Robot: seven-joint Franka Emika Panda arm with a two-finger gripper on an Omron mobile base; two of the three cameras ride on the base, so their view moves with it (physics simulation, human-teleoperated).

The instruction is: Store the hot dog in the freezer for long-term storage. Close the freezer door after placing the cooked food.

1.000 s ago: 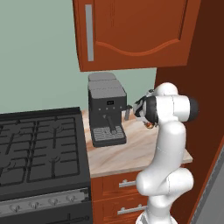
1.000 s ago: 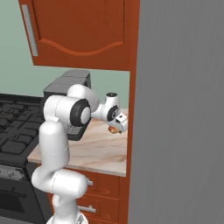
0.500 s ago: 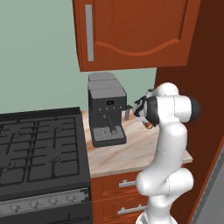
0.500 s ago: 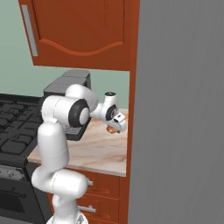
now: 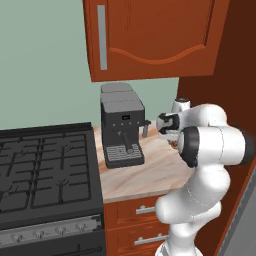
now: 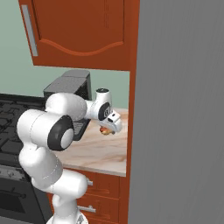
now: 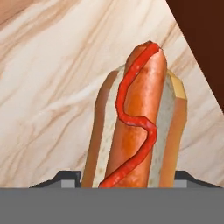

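Note:
The hot dog (image 7: 135, 127), a tan bun holding a red sausage with a ketchup squiggle, lies lengthwise between my dark fingertips (image 7: 68, 177). They press against both sides of the bun. My gripper (image 7: 127, 179) is shut on it just over the marbled counter (image 7: 48, 87). From the right base, the gripper (image 6: 107, 127) points down at the hot dog (image 6: 105, 130) near the counter's right end. From the left base, the hot dog (image 5: 172, 144) peeks out behind my elbow. The tall grey fridge (image 6: 183, 109) holding the freezer stands at the right. I cannot make out the freezer door.
A dark coffee machine (image 5: 122, 130) stands on the counter left of the gripper. The black stove (image 5: 45, 170) lies further left. A red-brown wall cabinet (image 5: 150, 40) hangs overhead. A brown side panel (image 7: 201, 39) rises close beside the hot dog.
The fingers have drawn in slightly around the hot dog. The arm has clearly moved.

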